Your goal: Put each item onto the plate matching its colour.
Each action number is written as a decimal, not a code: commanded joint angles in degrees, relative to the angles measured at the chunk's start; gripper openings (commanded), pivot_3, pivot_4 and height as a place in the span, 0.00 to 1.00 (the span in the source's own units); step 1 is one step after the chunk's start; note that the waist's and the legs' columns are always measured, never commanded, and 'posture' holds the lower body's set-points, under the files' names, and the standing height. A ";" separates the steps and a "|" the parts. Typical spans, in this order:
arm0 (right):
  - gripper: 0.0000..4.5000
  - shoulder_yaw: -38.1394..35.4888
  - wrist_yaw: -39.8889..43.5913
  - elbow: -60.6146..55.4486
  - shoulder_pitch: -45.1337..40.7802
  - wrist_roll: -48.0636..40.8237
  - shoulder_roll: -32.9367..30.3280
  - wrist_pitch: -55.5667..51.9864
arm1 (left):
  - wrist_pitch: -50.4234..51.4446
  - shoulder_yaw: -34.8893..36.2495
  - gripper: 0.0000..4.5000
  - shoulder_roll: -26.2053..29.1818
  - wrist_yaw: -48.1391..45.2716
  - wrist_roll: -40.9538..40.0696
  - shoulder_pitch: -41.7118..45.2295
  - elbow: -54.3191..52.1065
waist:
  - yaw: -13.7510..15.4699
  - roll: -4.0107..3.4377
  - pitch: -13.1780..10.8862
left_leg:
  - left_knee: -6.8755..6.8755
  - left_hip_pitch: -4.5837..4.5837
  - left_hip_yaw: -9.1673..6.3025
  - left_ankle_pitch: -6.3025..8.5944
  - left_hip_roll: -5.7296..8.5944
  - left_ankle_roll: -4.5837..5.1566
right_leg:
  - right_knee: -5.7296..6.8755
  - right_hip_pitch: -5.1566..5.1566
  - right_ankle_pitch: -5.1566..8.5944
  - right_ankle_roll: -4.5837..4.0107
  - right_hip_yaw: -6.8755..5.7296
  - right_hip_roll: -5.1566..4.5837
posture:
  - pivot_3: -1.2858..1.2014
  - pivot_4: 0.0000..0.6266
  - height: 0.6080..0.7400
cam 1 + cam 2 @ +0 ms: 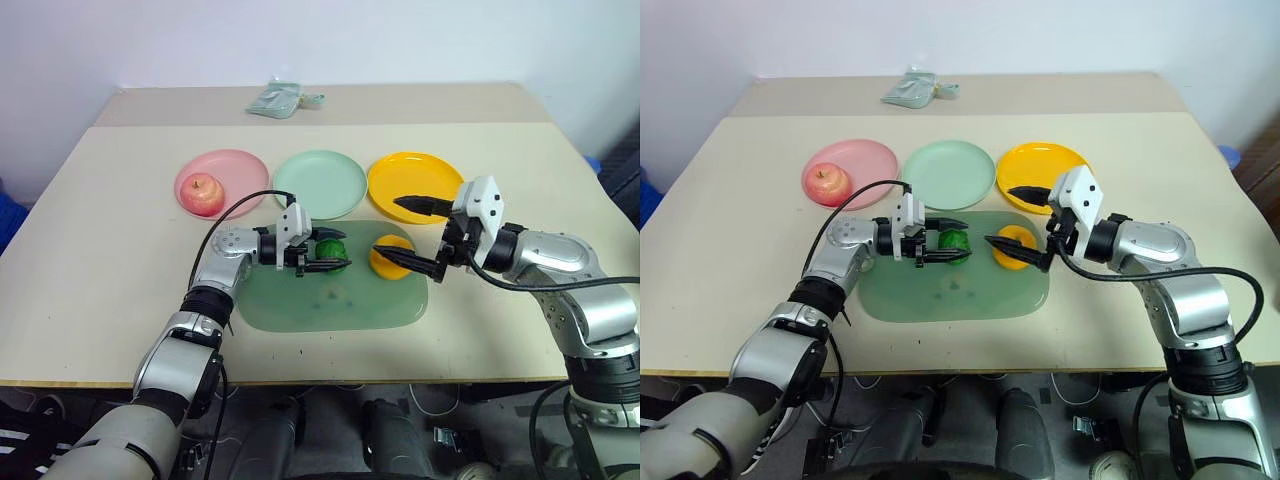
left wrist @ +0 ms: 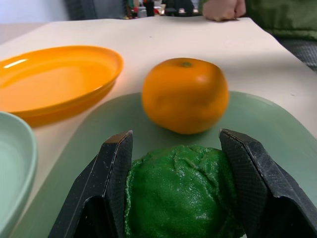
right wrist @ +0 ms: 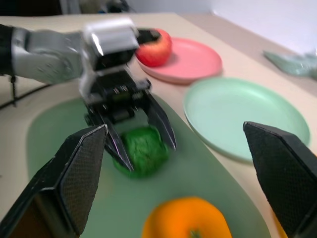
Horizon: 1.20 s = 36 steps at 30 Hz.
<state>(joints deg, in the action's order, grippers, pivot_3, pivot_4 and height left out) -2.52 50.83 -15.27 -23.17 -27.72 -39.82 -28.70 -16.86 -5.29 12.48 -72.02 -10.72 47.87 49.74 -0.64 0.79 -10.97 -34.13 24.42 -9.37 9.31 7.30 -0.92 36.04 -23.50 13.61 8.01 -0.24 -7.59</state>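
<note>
My left gripper point(image 1: 343, 251) is shut on the bumpy dark green vegetable point(image 2: 181, 196), which sits on the pale green board point(image 1: 330, 305). Its fingers point(image 2: 111, 188) press both sides of the vegetable. Just beyond it on the board lies the round orange fruit point(image 2: 185, 94). My right gripper point(image 1: 410, 233) is open wide, one finger over the fruit and the other over the edge of the yellow-orange plate point(image 1: 415, 175). The red-pink apple point(image 1: 203, 193) rests on the pink plate point(image 1: 240, 165). The mint green plate point(image 1: 320, 180) between them holds nothing.
The three plates stand in a row behind the board. A folded pale green cloth point(image 1: 275, 100) lies at the table's far edge. A person's hand point(image 2: 225, 9) rests on the table edge beyond the orange fruit.
</note>
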 commanded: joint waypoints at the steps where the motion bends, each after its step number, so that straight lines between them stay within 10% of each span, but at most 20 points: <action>1: 1.00 -0.86 -0.11 -0.56 -1.51 -0.02 -0.60 -0.15 | -0.51 6.99 0.49 -1.31 9.04 -4.11 6.34 1.66 | 0.02 0.04 -0.02 | 0.00 0.00 -0.01 0.00 0.00 0.00 | 0.00 0.00 0.00 0.00 0.00 0.00 | 0.52 0.24 1.00; 9: 1.00 -0.57 -2.99 1.64 -4.04 1.38 0.91 -0.83 | -5.55 13.73 0.49 -2.21 38.12 0.31 16.86 15.89 | -0.16 0.06 -0.03 | -0.04 0.00 0.03 0.01 0.03 0.01 | 0.02 0.02 0.02 0.06 -0.02 -0.02 | 0.52 0.24 1.00; 18: 1.00 -0.94 -7.99 4.99 -7.22 3.95 3.29 -1.32 | -1.64 13.19 0.49 -4.99 48.70 4.65 19.83 23.34 | 0.08 0.07 -0.04 | -0.07 0.04 -0.01 0.00 0.12 0.02 | 0.04 0.03 -0.05 0.15 -0.02 -0.03 | 0.52 0.24 1.00; 24: 1.00 -0.82 -9.41 5.09 -7.23 4.79 3.51 -1.05 | -1.32 13.62 0.98 -5.49 47.81 5.16 20.16 23.55 | -0.26 0.07 -0.04 | -0.07 0.04 -0.01 0.00 0.12 0.02 | 0.05 0.03 -0.05 0.16 -0.02 -0.02 | 0.52 0.24 1.00; 28: 1.00 -0.60 -9.29 4.91 -7.06 4.96 3.64 -0.63 | -2.85 14.66 0.98 -5.21 43.31 3.85 20.73 22.54 | -0.24 0.07 -0.04 | -0.07 0.03 -0.01 0.00 0.12 0.02 | 0.06 0.02 -0.05 0.16 -0.02 -0.02 | 0.52 0.24 1.00; 36: 1.00 2.85 -5.18 1.08 -3.80 3.48 1.38 -7.71 | 3.73 16.40 0.98 -0.89 -4.06 -8.86 14.49 9.31 | -0.66 0.03 -0.01 | -0.06 0.02 0.04 0.00 0.09 0.02 | 0.05 0.02 -0.05 0.14 -0.01 -0.02 | 0.52 0.24 1.00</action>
<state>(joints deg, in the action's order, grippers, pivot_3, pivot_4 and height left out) -0.04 45.47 -11.67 -26.83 -24.35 -37.50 -35.93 -16.01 11.47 10.57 -69.08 -17.35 64.05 62.03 -1.29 0.82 -10.99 -34.19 24.44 -9.31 9.31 7.38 -0.90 36.09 -23.48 13.55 8.14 -0.25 -7.61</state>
